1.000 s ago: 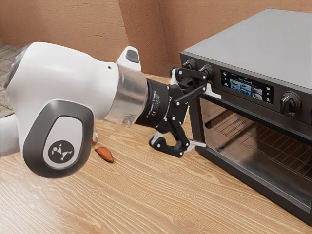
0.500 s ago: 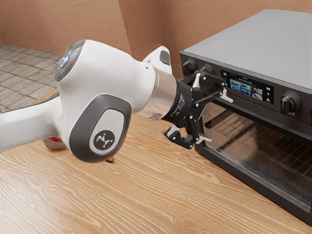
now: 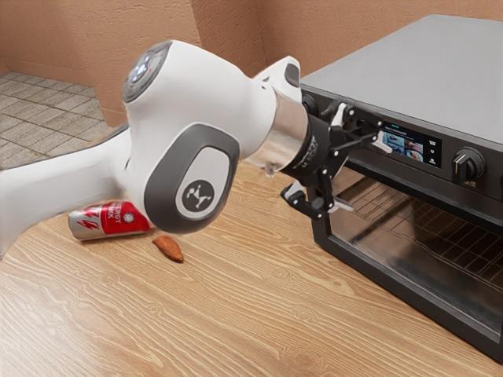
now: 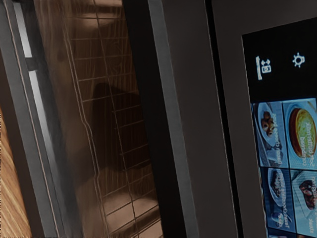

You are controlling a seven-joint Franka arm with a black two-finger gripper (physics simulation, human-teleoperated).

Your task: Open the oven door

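Note:
Black and open, my gripper (image 3: 363, 176) stands at the oven's front, its two fingertips well apart and nothing seen between them. One finger is in front of the display's near part, the other lower, by the door glass. The oven (image 3: 416, 71) is a dark grey box; its door (image 3: 393, 224) looks shut, with wire racks behind the glass. In the wrist view the door glass (image 4: 111, 124) lies beside a grey strip (image 4: 171, 124) and the dark front panel with the lit display (image 4: 292, 129). Whether a finger touches the oven, I cannot tell.
A knob (image 3: 468, 166) sticks out beyond the display. On the wooden table (image 3: 236, 314), a red and silver can (image 3: 110, 220) lies on its side below the arm, near a small brown-orange piece (image 3: 168, 249). A brown wall (image 3: 141, 31) stands behind.
My hand has moved toward the exterior view's right along the oven front, its upper finger now across the display. The can has come out from behind the arm. The gripper has stayed open.

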